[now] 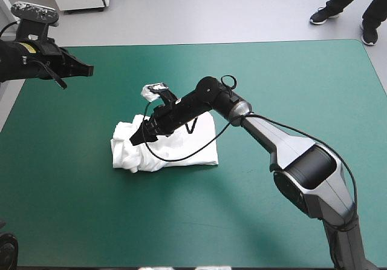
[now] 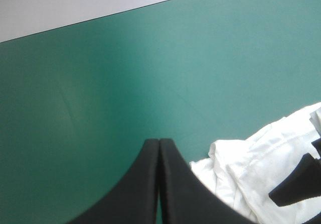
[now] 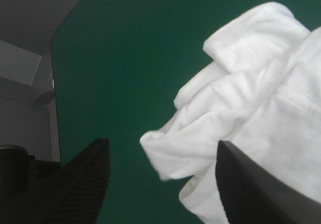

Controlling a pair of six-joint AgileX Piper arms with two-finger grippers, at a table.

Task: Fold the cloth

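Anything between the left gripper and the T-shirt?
Nothing: only bare teal-green cover lies between the left gripper and the T-shirt, clearest in the high view.

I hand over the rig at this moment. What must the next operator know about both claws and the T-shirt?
Left claw: shut, empty, near the table's far left corner, apart from the T-shirt.
Right claw: open, holding nothing, over the T-shirt's crumpled left side.
T-shirt: a rough bundle near the middle of the teal-green cover.
Done: gathered into a bundle, its right part lying flatter.
Left: likely smooth and fold the crumpled side.
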